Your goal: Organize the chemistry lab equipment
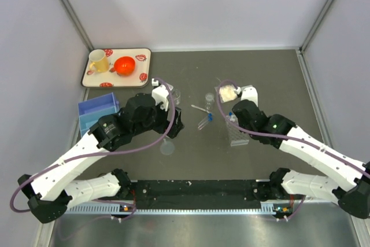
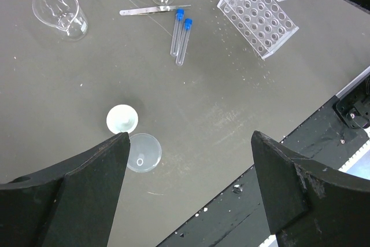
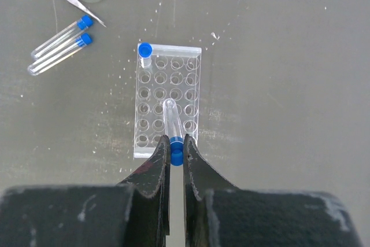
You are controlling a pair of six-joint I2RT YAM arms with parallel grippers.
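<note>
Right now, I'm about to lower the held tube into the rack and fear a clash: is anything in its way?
Nothing visible. The right gripper holds the tube over the rack's open holes; the only seated tube stands in a far corner.

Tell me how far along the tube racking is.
Done: one tube stands in a corner of the rack. In hand: the right gripper is shut on a second tube, near the rack. Left: two tubes lie loose beside a thin rod; funnel and beaker also sit loose. The left gripper is open and empty.
</note>
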